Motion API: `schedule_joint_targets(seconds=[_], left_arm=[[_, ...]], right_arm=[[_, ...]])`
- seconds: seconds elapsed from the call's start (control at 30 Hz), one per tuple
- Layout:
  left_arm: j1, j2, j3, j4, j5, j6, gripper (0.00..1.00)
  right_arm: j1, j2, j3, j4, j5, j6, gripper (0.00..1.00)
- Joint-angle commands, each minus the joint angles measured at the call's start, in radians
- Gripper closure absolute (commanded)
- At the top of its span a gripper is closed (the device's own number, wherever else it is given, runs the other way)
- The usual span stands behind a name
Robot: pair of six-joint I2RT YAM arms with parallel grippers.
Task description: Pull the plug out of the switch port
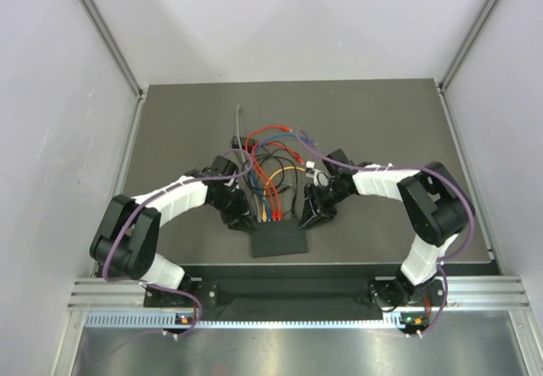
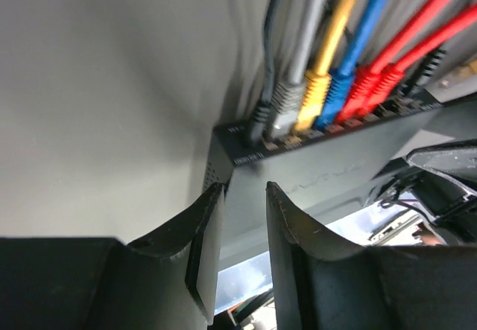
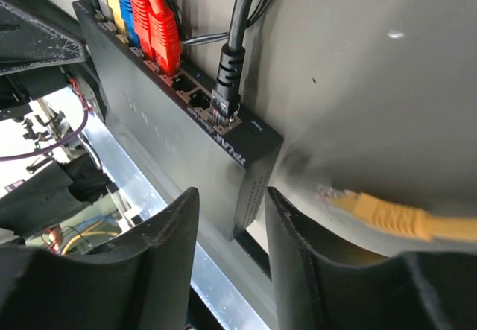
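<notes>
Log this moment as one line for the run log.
left gripper: open, at switch end | right gripper: open, at opposite end | black plug: seated in port

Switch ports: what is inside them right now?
In the switch: dark plug, grey plug, yellow plug, blue plug, two red plugs, then a lone black plug. Empty sockets sit between. Filled sockets' insides are covered.

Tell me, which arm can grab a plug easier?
Probably the right. The right gripper, open, sits near the lone black plug, with free ports beside it on the switch. The left gripper, also open, faces plugs packed tight side by side.
</notes>
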Motion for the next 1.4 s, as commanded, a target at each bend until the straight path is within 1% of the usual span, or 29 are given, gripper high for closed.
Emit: schedule_joint_targets(seconds=[0.0, 0.23, 0.4, 0.43, 0.53, 0.67, 0.73, 0.77, 0.8, 0.83, 0.87, 0.9, 0.93, 1.0, 1.03, 1.1, 1.2, 1.33, 1.37], left_arm=[[-0.004, 0.04, -0.011, 0.027, -0.002, 0.042, 0.66], [-0.004, 0.112, 0.006, 0.044, 0.0, 0.067, 0.69], [-0.002, 0.193, 0.066, 0.061, 0.018, 0.085, 0.73], [-0.004, 0.205, 0.078, 0.061, 0.026, 0.088, 0.76], [-0.005, 0.248, 0.142, 0.056, 0.021, 0.099, 0.78], [-0.004, 0.294, 0.24, 0.012, -0.006, 0.124, 0.79], [-0.002, 0.298, 0.251, 0.003, -0.011, 0.13, 0.79], [-0.001, 0.301, 0.265, -0.011, -0.037, 0.139, 0.79], [-0.001, 0.299, 0.271, -0.025, -0.051, 0.145, 0.79], [-0.001, 0.296, 0.276, -0.049, -0.06, 0.151, 0.79], [0.001, 0.29, 0.283, -0.063, -0.069, 0.16, 0.79], [-0.001, 0.275, 0.291, -0.092, -0.098, 0.171, 0.78], [0.001, 0.262, 0.291, -0.103, -0.107, 0.171, 0.78], [0.001, 0.229, 0.305, -0.14, -0.152, 0.183, 0.76], [-0.001, 0.218, 0.313, -0.154, -0.161, 0.19, 0.75], [-0.001, 0.186, 0.34, -0.209, -0.183, 0.206, 0.73], [-0.001, 0.14, 0.371, -0.261, -0.187, 0.214, 0.72], [-0.004, 0.08, 0.362, -0.255, -0.132, 0.193, 0.71], [-0.004, 0.069, 0.347, -0.24, -0.076, 0.181, 0.71]], right_arm=[[0.036, 0.015, -0.017, 0.08, -0.02, 0.022, 0.61], [0.087, 0.014, -0.09, 0.21, -0.038, 0.138, 0.76], [0.093, 0.003, -0.138, 0.328, -0.041, 0.218, 0.82], [0.096, 0.004, -0.15, 0.347, -0.049, 0.247, 0.83], [0.13, 0.015, -0.155, 0.4, -0.07, 0.275, 0.83], [0.148, 0.031, -0.117, 0.356, -0.076, 0.25, 0.83], [0.154, 0.026, -0.111, 0.342, -0.084, 0.238, 0.82], [0.154, 0.018, -0.107, 0.319, -0.076, 0.227, 0.82], [0.151, 0.014, -0.098, 0.298, -0.07, 0.217, 0.81], [0.148, 0.008, -0.092, 0.276, -0.064, 0.189, 0.75], [0.139, -0.006, -0.085, 0.217, -0.041, 0.171, 0.71], [0.131, -0.021, -0.065, 0.15, -0.023, 0.134, 0.62], [0.124, -0.022, -0.054, 0.149, -0.006, 0.115, 0.59], [0.099, -0.049, -0.022, 0.062, 0.043, 0.08, 0.51], [0.09, -0.057, -0.008, 0.036, 0.057, 0.045, 0.44], [0.061, -0.077, 0.036, -0.05, 0.095, 0.006, 0.4], [0.021, -0.083, 0.104, -0.157, 0.131, -0.076, 0.39], [-0.033, -0.069, 0.162, -0.222, 0.125, -0.155, 0.39], [-0.042, -0.051, 0.169, -0.221, 0.117, -0.161, 0.39]])
